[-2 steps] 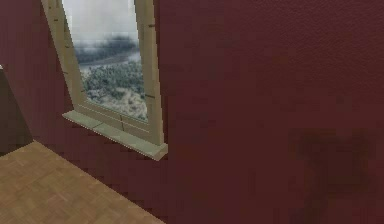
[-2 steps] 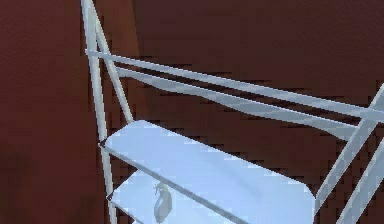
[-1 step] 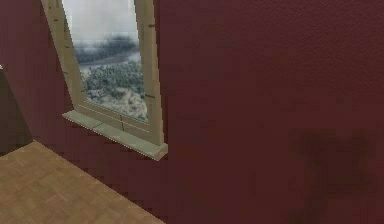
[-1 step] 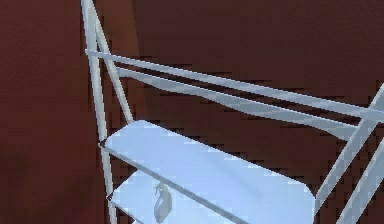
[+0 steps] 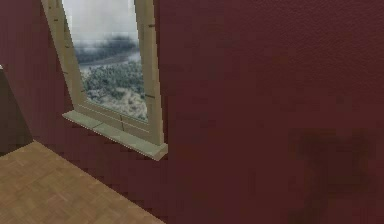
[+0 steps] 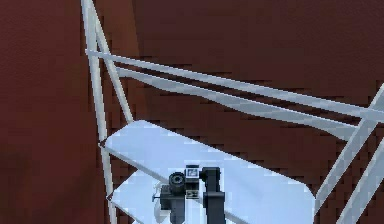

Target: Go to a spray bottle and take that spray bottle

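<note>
In the arm side view my gripper (image 6: 165, 203) shows at the bottom edge, a dark body beside two small white marked squares, with the dark arm bar (image 6: 211, 196) just to its right. It sits in front of a white shelf unit (image 6: 240, 170) that stands against a dark red wall. The gripper's far end is hard to make out against the shelf boards, so I cannot tell whether it holds anything.
The shelf unit has white slanted rails (image 6: 230, 90) and a white upright post (image 6: 100, 90). In the forward view a cream-framed window (image 5: 110, 70) with a sill is set in a dark red wall (image 5: 270, 100), close ahead. Wooden floor (image 5: 50, 190) lies at the lower left.
</note>
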Controlling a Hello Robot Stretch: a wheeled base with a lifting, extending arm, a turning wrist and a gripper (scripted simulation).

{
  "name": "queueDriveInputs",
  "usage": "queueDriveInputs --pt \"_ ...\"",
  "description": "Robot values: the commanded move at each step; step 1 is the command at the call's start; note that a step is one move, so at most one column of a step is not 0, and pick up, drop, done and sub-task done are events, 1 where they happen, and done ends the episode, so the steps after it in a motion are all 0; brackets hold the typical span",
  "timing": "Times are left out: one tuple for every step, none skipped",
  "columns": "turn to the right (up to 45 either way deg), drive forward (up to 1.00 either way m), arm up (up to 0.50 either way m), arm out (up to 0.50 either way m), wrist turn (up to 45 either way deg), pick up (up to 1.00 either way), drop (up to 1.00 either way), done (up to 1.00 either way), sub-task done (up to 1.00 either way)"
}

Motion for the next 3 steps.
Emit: queueDriveInputs --pt "0.0 0.00 0.00 0.00 45.0 0.00 0.00 0.00 0.00" --pt "0.0 0.00 0.00 0.00 45.0 0.00 0.00 0.00 0.00" --pt "0.0 0.00 0.00 0.00 45.0 0.00 0.00 0.00 0.00"
